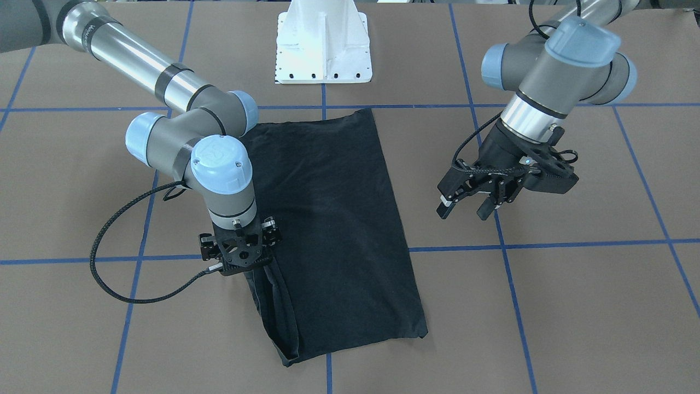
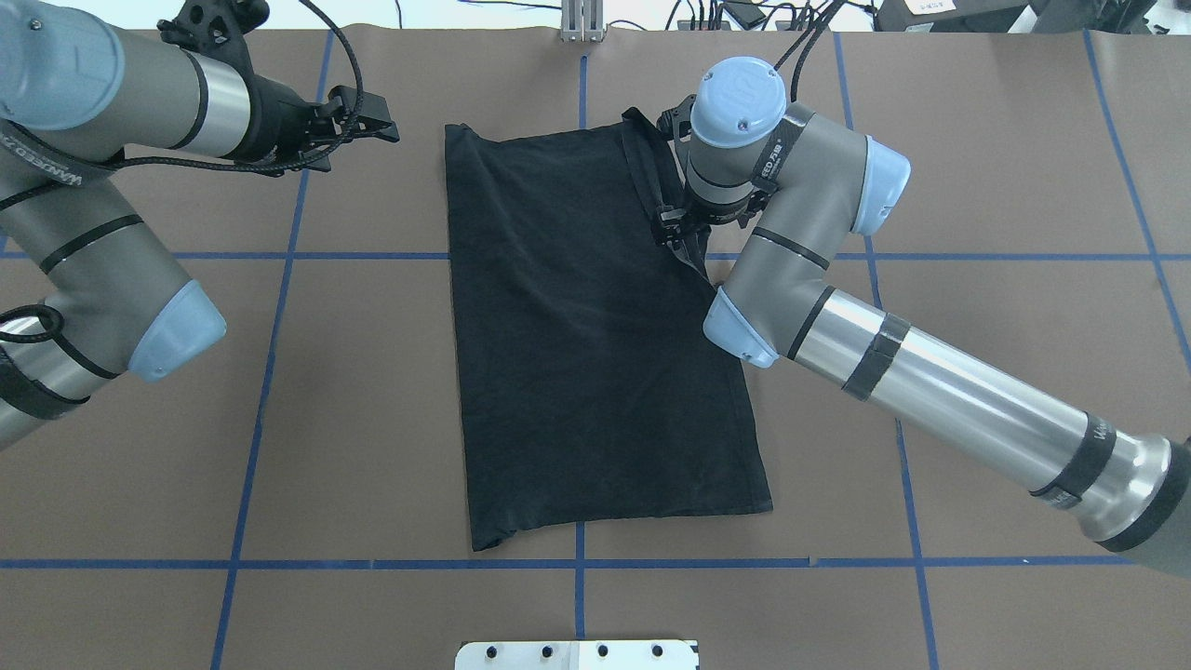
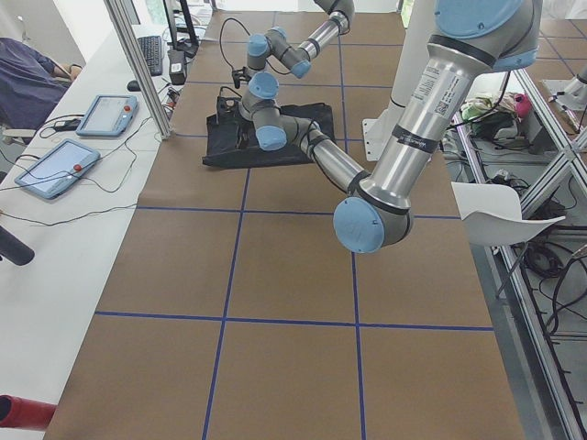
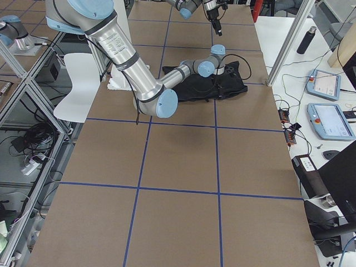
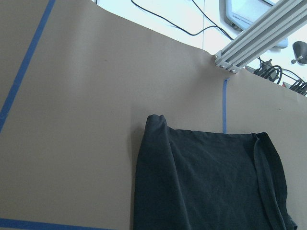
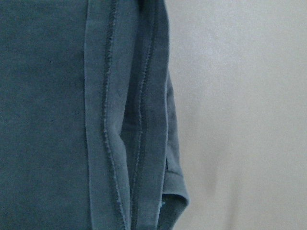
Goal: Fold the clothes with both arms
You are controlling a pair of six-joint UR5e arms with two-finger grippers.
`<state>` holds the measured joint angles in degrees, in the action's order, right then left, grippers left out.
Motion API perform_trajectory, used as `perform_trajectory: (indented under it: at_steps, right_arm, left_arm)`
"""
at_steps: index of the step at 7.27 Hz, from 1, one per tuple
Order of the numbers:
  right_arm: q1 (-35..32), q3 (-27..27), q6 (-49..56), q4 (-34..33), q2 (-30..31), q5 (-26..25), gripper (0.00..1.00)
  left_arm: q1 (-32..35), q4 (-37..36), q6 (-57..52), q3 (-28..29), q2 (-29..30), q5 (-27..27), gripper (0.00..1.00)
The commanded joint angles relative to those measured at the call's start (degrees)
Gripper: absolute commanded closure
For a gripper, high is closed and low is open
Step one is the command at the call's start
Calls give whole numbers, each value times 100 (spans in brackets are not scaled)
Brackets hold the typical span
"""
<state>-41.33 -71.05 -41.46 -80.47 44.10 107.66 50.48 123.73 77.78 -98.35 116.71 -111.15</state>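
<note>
Black T-shirt folded long, flat on taped brown surface. Right arm down on its edge, jaws hidden, can't tell. Left arm raised apart, jaws wide, empty. Tablets alongside.

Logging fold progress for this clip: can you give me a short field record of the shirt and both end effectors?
garment: black T-shirt, folded into a long rectangle, plain side up, on the brown table
left end effector: open, above the table beside the shirt, holding nothing
right end effector: down at the shirt's edge, a cloth ridge rising to it; fingers hidden, grip unclear
</note>
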Motion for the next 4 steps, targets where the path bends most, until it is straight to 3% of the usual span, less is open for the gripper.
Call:
perform_trajectory:
  at_steps: [1, 4]
  right_arm:
    - [-7, 249, 6, 93, -260, -17, 0]
    - [107, 512, 6, 102, -288, -8, 0]
  left_arm:
    - [14, -7, -17, -87, 0, 15, 0]
    - [23, -24, -43, -87, 79, -3, 0]
